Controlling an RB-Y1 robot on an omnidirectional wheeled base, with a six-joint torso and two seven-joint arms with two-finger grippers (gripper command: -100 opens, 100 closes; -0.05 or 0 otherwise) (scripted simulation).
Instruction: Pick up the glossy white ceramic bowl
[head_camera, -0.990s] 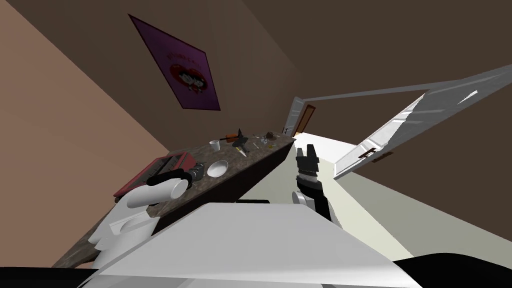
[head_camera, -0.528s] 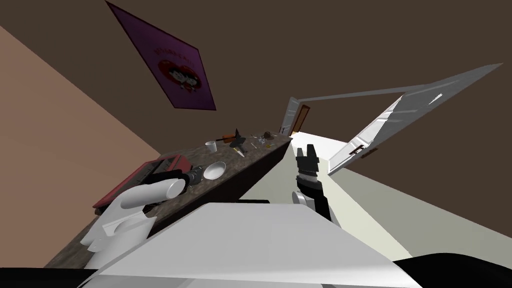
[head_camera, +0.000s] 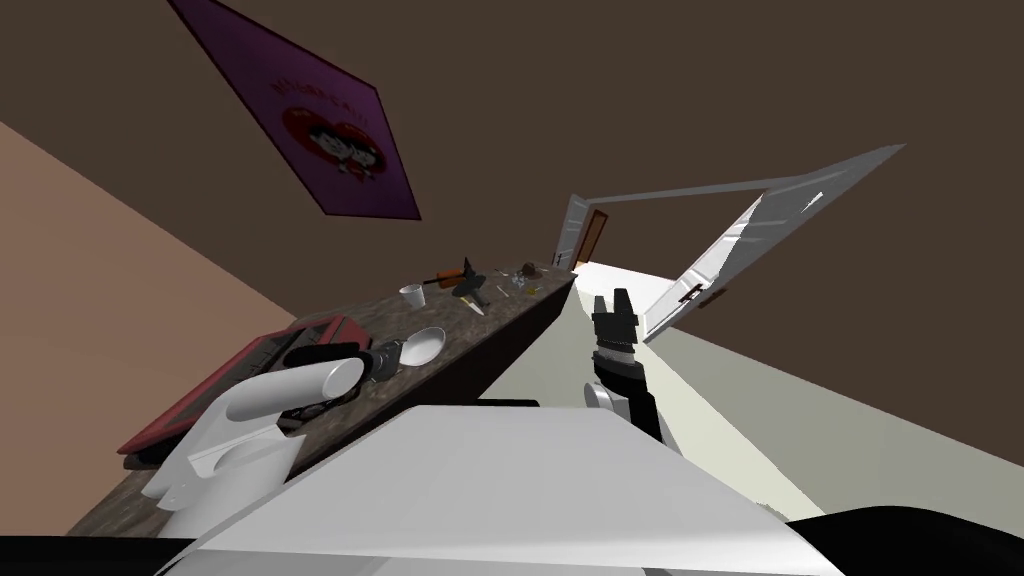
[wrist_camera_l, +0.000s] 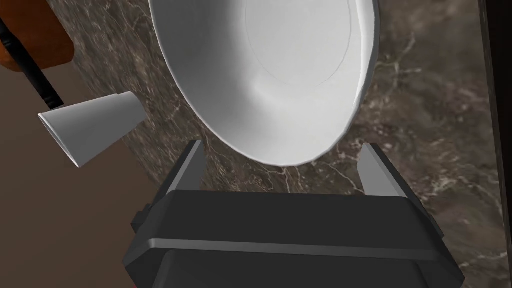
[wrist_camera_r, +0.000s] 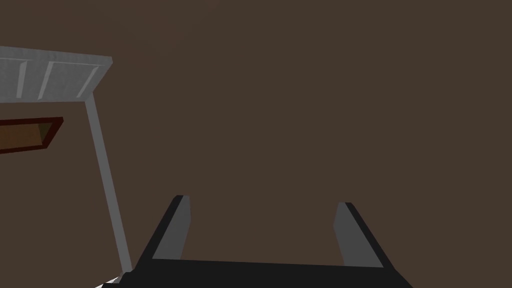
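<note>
Your left hand (wrist_camera_l: 282, 147) hovers low over a dark, marble-veined counter (wrist_camera_l: 425, 125), its two fingers spread wide and holding nothing. The white bowl (wrist_camera_l: 280, 75) sits upright on the counter directly in front of that hand. The bowl's nearest rim reaches in between the two fingertips, with a gap on each side, so neither finger touches it. The bowl is smooth and shallow, with a faint ring around its flat base.

A plain white cup (wrist_camera_l: 92, 127) stands on the counter near the bowl, apart from it. Beyond the cup lies an orange-brown object (wrist_camera_l: 35, 35) with a thin black rod.

In the head view, the bowl lies near the counter's front edge. Your right hand (wrist_camera_r: 262, 201) is raised over the pale floor (head_camera: 560, 350) beside the counter, fingers wide apart and empty.
</note>
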